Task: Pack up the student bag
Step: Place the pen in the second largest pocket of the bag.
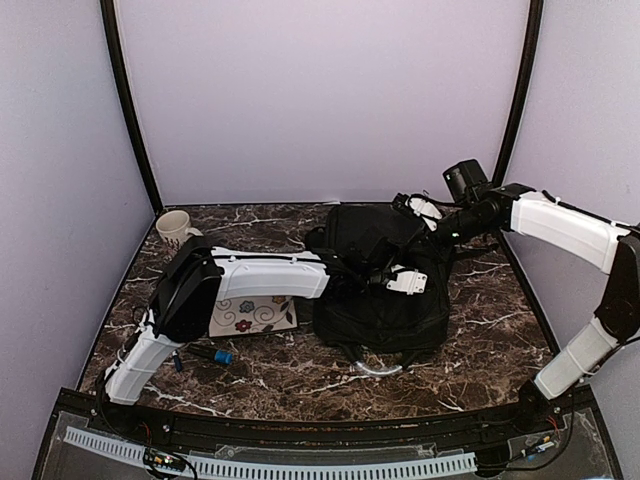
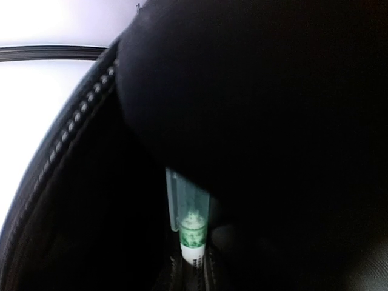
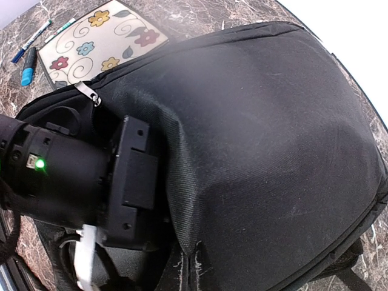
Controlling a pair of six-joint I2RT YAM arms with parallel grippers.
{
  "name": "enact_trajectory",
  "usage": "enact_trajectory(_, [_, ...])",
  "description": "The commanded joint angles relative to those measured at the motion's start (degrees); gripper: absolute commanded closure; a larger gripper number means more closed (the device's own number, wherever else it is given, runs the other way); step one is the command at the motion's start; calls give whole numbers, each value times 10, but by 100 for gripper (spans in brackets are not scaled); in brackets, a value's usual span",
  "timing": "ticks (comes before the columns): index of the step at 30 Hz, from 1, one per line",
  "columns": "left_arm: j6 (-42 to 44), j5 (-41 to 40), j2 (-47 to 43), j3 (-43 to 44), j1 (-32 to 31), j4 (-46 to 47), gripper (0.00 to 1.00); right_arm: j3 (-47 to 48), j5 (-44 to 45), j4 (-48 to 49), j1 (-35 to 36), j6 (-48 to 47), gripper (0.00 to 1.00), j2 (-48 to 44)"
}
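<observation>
The student bag [image 1: 375,315], a large black backpack, lies in the middle of the table with its grey-white loop handle [image 1: 375,368] toward me. My left arm reaches in from the left, and the left gripper [image 2: 194,270] is inside the bag's dark opening. It is shut on a green-and-white pen-like tube [image 2: 193,233] with a clear cap, which points deeper in. The zipper teeth [image 2: 73,127] curve along the left. My right gripper [image 3: 204,260] is over the middle of the bag, at the edge of its opening. It is pinched shut on a fold of the bag's fabric [image 3: 194,200] and holds the flap up.
A white mug [image 1: 175,228] stands at the back left. A flowered notebook [image 1: 255,313] lies left of the bag under my left arm. A blue marker [image 1: 215,355] lies near the front, with more markers [image 3: 27,51] beside the notebook. The walls close in on three sides.
</observation>
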Motion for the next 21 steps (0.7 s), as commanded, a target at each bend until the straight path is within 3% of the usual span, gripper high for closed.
enact_trajectory(1, [25,-27,30,19,28,45,95,31,-62,14,6,6,100,-8])
enact_trajectory(10, [52,-62,62,41,44,154,86,29,-89,12,6,7,100,-11])
enact_trajectory(15, [49,-68,68,40,43,170,68,36,-85,8,6,7,100,-10])
enact_trajectory(21, [46,-83,22,-36,34,241,59,37,-71,18,1,23,100,-8])
